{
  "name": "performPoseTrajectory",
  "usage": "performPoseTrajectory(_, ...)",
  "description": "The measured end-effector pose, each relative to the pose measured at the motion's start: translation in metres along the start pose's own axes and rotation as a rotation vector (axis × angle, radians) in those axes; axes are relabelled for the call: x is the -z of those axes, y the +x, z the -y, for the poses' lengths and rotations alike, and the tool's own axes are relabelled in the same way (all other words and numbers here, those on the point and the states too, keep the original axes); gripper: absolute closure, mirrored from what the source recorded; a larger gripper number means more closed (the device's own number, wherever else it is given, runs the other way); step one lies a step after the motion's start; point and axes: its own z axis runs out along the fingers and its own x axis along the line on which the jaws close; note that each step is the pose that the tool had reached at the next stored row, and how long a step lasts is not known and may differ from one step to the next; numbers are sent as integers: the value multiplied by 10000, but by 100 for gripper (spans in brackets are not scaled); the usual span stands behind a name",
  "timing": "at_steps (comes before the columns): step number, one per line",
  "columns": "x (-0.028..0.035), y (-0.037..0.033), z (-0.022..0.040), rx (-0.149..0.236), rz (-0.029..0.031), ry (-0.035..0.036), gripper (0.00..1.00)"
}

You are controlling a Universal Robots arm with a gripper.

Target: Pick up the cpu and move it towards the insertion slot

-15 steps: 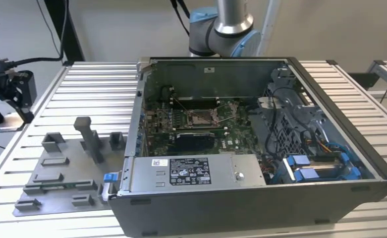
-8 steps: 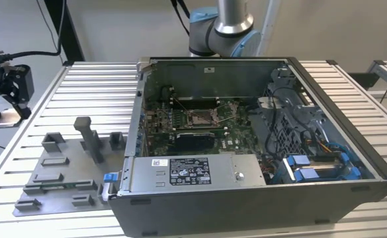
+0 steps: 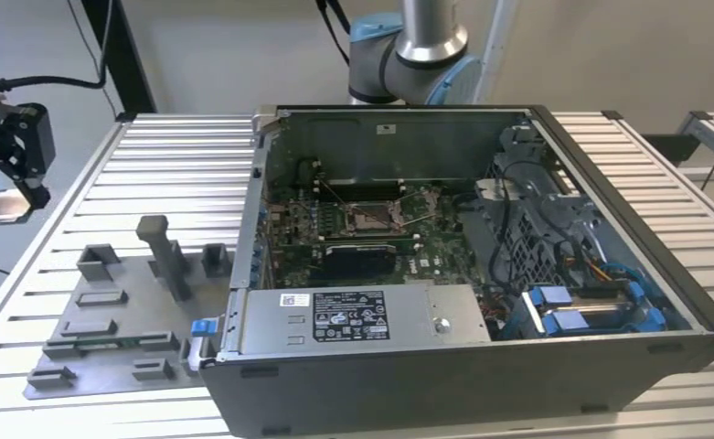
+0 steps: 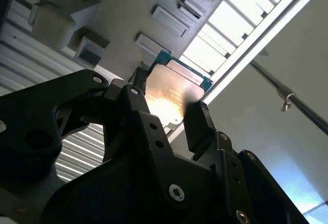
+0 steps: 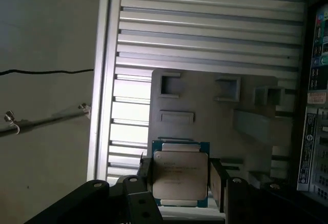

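The surface (image 3: 174, 174) is a big silver table made of long metal slats. A pale wall stands behind it, and the bottom of the robot arm (image 3: 406, 50) rises at the far side. An open computer case (image 3: 454, 384) sits on the surface, toward the exterior view's right. Deep inside the case, on the green board, is the insertion slot (image 3: 369, 217), a little square with a shiny frame and a brownish middle. A black block (image 3: 357, 261) sits just beside the slot, on the near side.

Beside the case, toward the exterior view's left, a flat grey plate (image 3: 101, 320) lies on the slats with small grey blocks standing on it.

The tool (image 4: 169, 106) is black. Its two fingers (image 5: 218, 183) are closed on the cpu (image 5: 180, 175), one on each side, and they hold it up in the air. The cpu is a small flat square with a silvery top and a blue-green edge. In the second wrist view it hangs over the edge of the surface, with the grey plate past it.

In the exterior view the tool is far over at the exterior view's left, past the edge of the surface and well apart from the case and the slot.

A thin black cable (image 5: 46, 72) runs across the grey background past the edge of the surface.
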Motion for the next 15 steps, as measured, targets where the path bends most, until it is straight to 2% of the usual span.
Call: performPoseTrajectory(15, 243, 2, -8, 0, -1, 0, 100)
